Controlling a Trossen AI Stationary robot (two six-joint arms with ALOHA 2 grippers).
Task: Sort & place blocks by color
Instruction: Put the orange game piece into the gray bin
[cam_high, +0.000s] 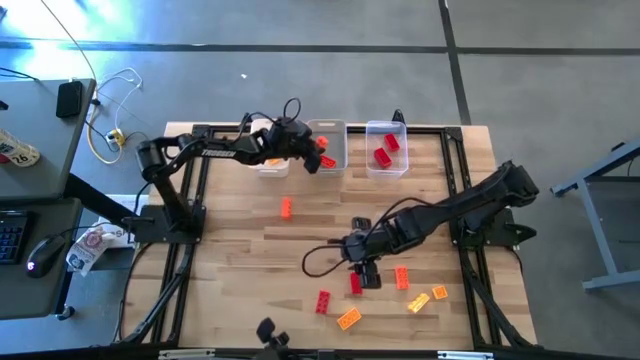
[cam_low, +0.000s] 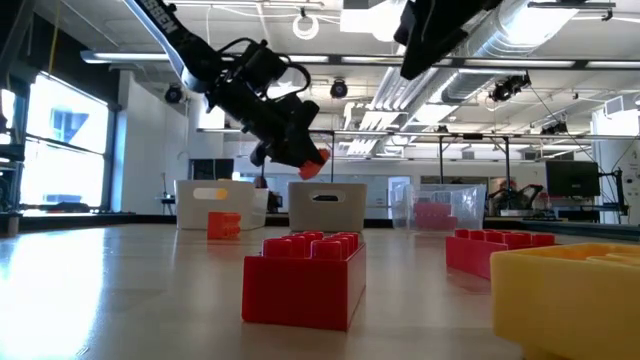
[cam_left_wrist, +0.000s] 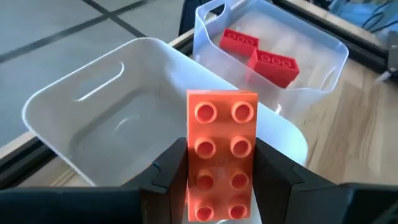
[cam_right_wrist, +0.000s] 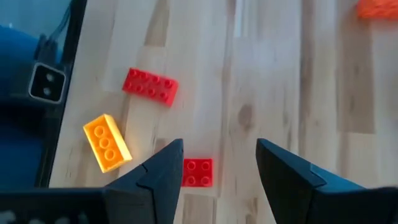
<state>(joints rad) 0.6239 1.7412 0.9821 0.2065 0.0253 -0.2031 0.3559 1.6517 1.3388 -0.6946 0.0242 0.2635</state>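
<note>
Low view puts a small red studded plastic brick (cam_low: 303, 276) nearest on the pale wooden table (cam_low: 120, 300), with a yellow-orange brick (cam_low: 570, 290) at the near right edge and another red brick (cam_low: 490, 250) just behind it. Farther back, the left gripper (cam_low: 300, 150) is seen raised above the row of bins, and an orange-red studded brick (cam_left_wrist: 222, 155) is pinched between its two dark fingers (cam_left_wrist: 168, 174), as the left wrist view makes plain. That brick is held directly over the white rectangular plastic bin (cam_left_wrist: 81, 112), the middle one (cam_high: 330, 145), which already has an orange-red brick inside. The step in hand is judged to be the drop of an orange-red brick into its colour bin; the next move calls only for the fingers to be parted, perhaps after a slight lowering so that the brick does not bounce out. Beside it, two red bricks (cam_left_wrist: 261, 53) are already lodged in the clear plastic bin (cam_left_wrist: 323, 56), and the neighbouring rim must be kept clear. Nearer the front of the table, the right gripper (cam_high: 362, 272) is poised with its fingers spread above a small red brick (cam_right_wrist: 197, 172), apparently the next pick. A red brick (cam_right_wrist: 150, 86) and a yellow-orange brick (cam_right_wrist: 107, 142) lie near it, apart from one another, and a lone orange-red brick (cam_high: 286, 207) is left in mid-table. Nothing is seen to obstruct either arm.
</note>
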